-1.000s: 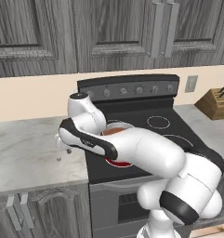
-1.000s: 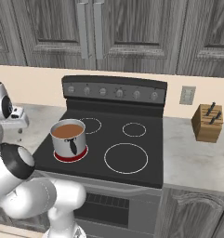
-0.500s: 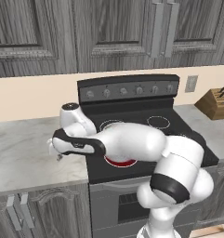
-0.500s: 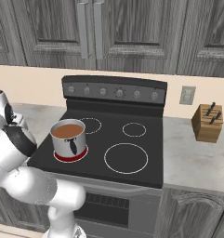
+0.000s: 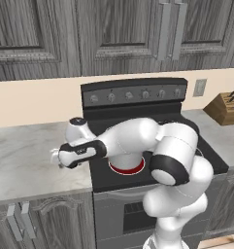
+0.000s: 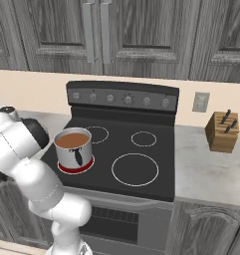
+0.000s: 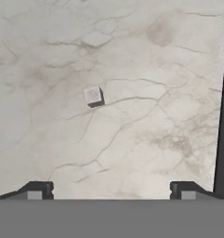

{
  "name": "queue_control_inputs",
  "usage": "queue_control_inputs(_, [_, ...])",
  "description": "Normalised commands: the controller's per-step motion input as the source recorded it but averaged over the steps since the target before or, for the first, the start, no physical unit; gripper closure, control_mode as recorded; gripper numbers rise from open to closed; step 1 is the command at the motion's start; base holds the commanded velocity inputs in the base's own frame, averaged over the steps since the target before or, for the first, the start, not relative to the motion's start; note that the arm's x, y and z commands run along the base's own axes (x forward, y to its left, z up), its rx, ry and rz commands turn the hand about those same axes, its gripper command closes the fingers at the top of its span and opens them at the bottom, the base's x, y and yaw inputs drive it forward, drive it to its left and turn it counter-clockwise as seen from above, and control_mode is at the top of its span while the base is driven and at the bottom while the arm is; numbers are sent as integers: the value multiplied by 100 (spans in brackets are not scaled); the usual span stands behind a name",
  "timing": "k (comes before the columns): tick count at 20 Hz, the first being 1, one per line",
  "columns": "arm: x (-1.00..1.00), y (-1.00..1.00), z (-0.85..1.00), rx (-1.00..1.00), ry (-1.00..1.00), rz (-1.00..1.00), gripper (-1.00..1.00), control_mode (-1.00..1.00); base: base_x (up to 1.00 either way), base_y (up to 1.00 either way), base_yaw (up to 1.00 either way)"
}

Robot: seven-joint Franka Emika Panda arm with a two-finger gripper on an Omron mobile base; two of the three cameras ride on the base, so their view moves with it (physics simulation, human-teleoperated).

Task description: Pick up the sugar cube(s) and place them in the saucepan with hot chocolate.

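Since the earlier frame the arm has shifted slightly lower and further left, the gripper still over the marble worktop [image 5: 21,160]. Saucepan with hot chocolate [image 6: 73,147] sits on the front-left burner, by the stove's left edge, handle toward the front. Gripper [image 7: 112,188] hangs above the worktop, jaws wide, nothing between them. 1 sugar cube [image 7: 93,96] lies on the worktop near its stove-side edge, apart from both fingertips.

The arm reaches out low to its left, wrist apparently bent downward; the gripper [image 7: 111,190] has its fingertips [image 7: 37,190] spread wide, nothing between them.
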Motion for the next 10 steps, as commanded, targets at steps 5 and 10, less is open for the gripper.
queue_control_inputs(5, [6, 3, -3, 0, -6, 0, -100, -100, 0, 0, 0])
queue_control_inputs(10, [0, 14, 0, -1, -6, 2, -100, -100, 0, 0, 0])
